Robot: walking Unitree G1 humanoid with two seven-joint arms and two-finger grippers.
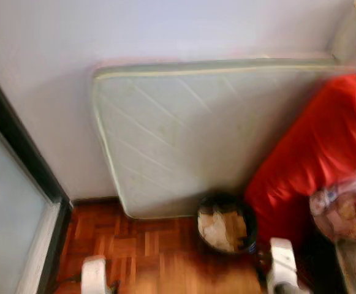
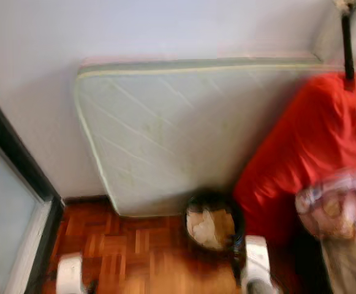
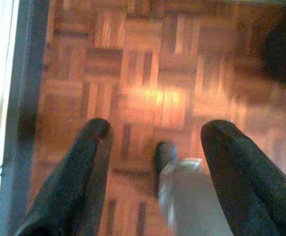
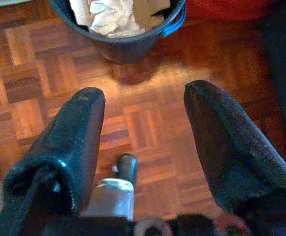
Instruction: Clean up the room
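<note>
dark bin [image 1: 227, 228] upright on parquet, holding crumpled paper [image 4: 111, 17].

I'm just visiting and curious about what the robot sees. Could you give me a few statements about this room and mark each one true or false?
1. The pale quilted mattress leans upright against the wall. True.
2. The dark round bin is empty. False: it holds crumpled paper.
3. The floor is wooden parquet. True.
4. The right tool grips the bin. False: it hangs open above the floor.
5. The red fabric lies left of the mattress. False: it is right.
</note>
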